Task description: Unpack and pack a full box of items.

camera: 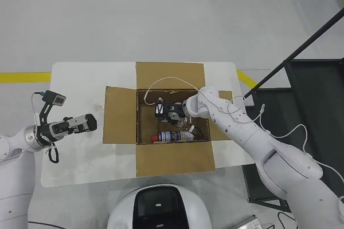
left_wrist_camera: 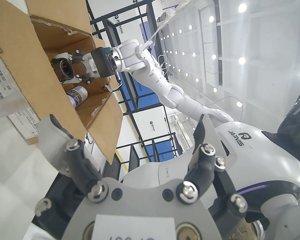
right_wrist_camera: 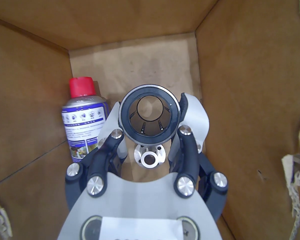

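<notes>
An open cardboard box (camera: 120,117) stands in the middle of the white table. My right gripper (right_wrist_camera: 150,121) hangs inside it, shut on a hollow metal cylinder with a black rim (right_wrist_camera: 149,116); the same cylinder (left_wrist_camera: 65,69) is seen end-on in the right wrist view. Under it on the box floor lies a small silver flanged part (right_wrist_camera: 149,158). A spray can with a red cap (right_wrist_camera: 82,116) lies along one wall, and the can (camera: 173,137) sits near the front of the box. My left gripper (camera: 92,122) is open over the table, left of the box, with nothing between its fingers (left_wrist_camera: 53,128).
The box flaps (camera: 171,73) are folded outward on all sides. A white cable (camera: 166,82) loops over the back of the box. A dark metal rack (camera: 309,97) stands right of the table. Bare table surface (camera: 80,80) lies left of the box.
</notes>
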